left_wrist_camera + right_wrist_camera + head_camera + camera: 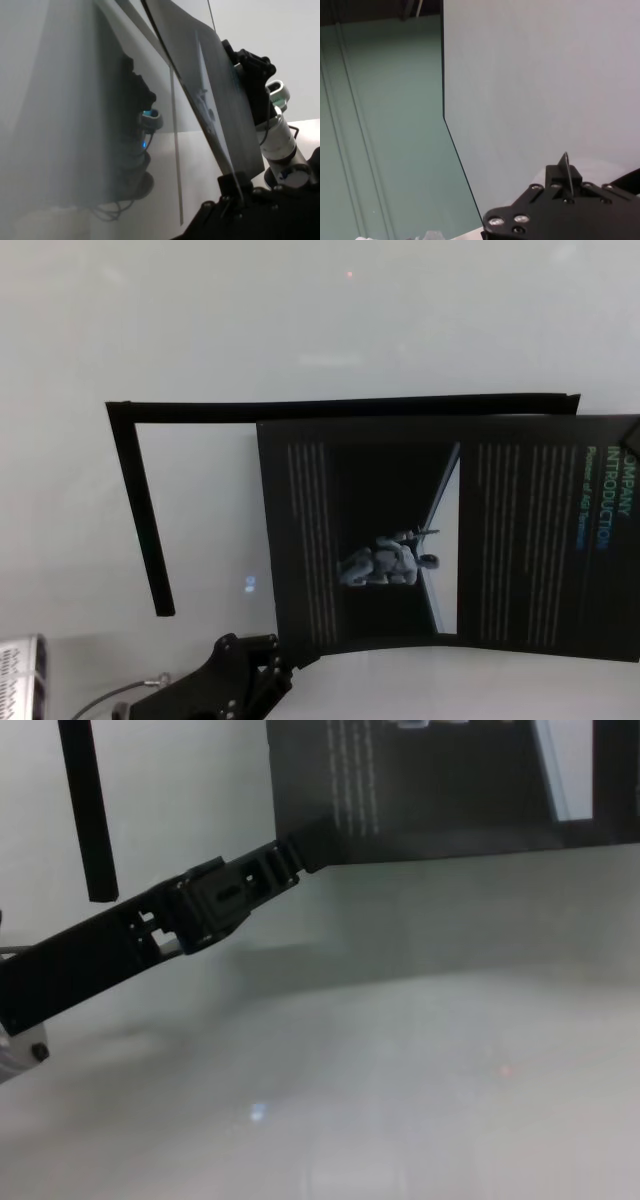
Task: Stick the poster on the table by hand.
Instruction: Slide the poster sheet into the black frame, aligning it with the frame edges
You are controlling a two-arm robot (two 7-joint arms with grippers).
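The large thin black rectangular poster [450, 535] is held above the pale grey-white tabletop [300, 320]; its near left corner is clamped by the black plastic left gripper [290, 860]. Its right edge is clamped by the black right gripper [239, 60]; a thin black angled bar [140, 510] is seen beside the poster.

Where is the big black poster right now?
In the head view the poster fills the centre and right, just below the black frame bar, its lower left corner held by the left gripper.

Black poster [450, 540] lies against pale table [300, 320].
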